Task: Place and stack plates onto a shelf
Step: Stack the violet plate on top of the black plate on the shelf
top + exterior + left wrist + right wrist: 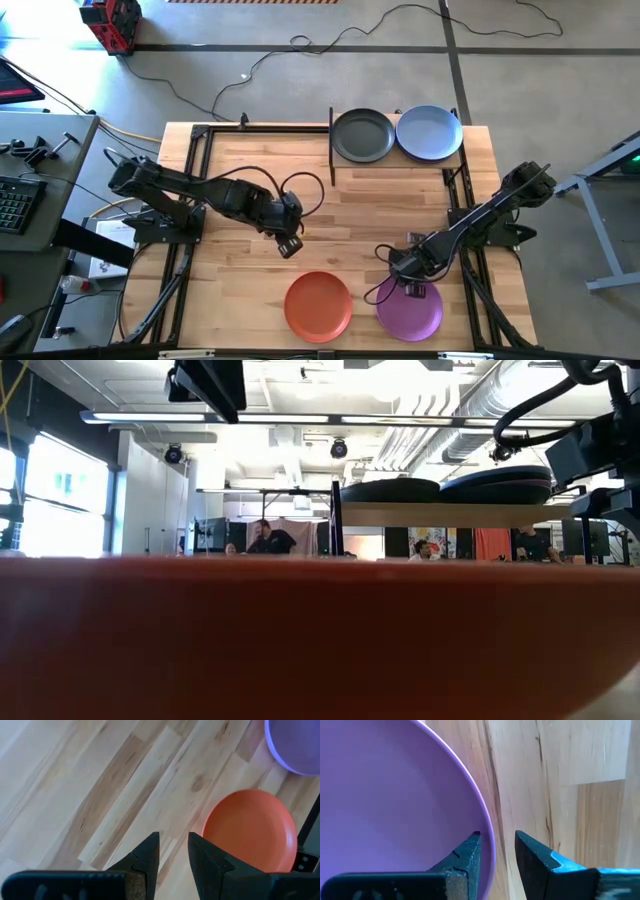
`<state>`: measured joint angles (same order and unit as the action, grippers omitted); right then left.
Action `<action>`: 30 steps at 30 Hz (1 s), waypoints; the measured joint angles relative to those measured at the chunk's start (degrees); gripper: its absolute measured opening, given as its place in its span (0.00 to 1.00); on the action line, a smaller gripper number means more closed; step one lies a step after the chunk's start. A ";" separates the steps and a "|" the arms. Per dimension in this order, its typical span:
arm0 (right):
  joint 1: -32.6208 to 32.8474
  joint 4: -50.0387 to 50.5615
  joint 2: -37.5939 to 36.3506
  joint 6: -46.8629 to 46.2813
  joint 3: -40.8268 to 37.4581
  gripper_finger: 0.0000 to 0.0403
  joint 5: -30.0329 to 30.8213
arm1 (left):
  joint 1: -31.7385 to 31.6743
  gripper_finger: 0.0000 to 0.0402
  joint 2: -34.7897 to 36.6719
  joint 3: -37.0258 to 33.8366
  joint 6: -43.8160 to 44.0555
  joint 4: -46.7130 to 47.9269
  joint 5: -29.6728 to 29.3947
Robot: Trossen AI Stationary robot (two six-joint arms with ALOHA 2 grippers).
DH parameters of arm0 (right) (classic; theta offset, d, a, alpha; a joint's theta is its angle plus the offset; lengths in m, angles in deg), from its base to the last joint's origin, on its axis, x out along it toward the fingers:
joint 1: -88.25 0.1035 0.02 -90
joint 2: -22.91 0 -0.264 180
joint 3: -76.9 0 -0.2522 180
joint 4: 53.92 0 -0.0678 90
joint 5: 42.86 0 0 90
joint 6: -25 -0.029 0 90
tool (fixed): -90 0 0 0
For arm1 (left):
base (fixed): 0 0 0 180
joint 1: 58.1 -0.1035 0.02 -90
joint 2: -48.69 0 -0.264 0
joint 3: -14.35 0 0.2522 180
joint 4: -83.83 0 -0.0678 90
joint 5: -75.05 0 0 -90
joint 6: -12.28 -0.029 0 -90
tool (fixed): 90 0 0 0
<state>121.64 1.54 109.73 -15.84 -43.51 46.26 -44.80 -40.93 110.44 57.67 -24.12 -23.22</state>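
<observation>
On the slatted tabletop (250, 160), right tool (497, 845) parted astride purple plate (395, 795) rim; left tool (173, 851) released.

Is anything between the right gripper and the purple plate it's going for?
Nothing visible. The right gripper already has its open jaws straddling the purple plate's rim, one jaw inside and one outside over bare table.

My right gripper (495, 851) straddles the purple plate's (410, 310) rim, one finger inside, one over bare table (240, 290). My left gripper (289, 243) hangs above open wood, the orange plate (318, 306) nearby. At the far edge, the shelf (398, 160) carries a dark plate (362, 135) and a blue plate (429, 133).
</observation>
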 joint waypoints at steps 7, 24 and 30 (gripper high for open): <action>0.00 -2.12 0.00 0.82 0.00 0.25 0.00 | 0.00 0.22 -0.26 0.00 0.00 -0.08 -0.01; -0.02 -3.53 0.72 -1.69 0.04 0.10 -1.54 | -0.04 0.22 -0.31 0.00 -0.19 -0.08 -0.01; 0.00 -3.61 0.72 -3.56 0.04 0.02 -1.77 | -0.04 0.22 -0.31 0.00 -0.59 -0.05 -0.01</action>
<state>121.64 -2.08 110.45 -19.40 -43.47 44.49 -44.84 -41.24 110.44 57.08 -24.18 -23.22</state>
